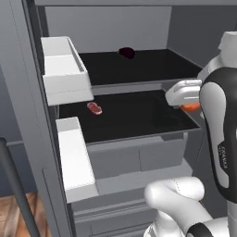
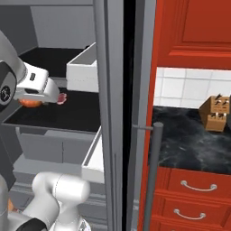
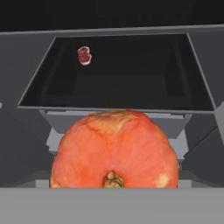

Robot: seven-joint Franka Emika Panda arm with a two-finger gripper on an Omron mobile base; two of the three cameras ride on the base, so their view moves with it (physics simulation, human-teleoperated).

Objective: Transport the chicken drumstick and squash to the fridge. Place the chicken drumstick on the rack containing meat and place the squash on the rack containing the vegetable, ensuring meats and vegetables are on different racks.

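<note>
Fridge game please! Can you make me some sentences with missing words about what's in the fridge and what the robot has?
1. The gripper carries an orange-red ____.
2. The pinkish-red meat piece lies on the ____ of the two black shelves.
3. The dark purple vegetable lies on the ____ black shelf.
4. The fridge door stands ____.

Missing words: squash; lower; upper; open

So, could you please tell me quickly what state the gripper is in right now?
Gripper: closed on the squash, in front of the fridge's lower rack.
</note>
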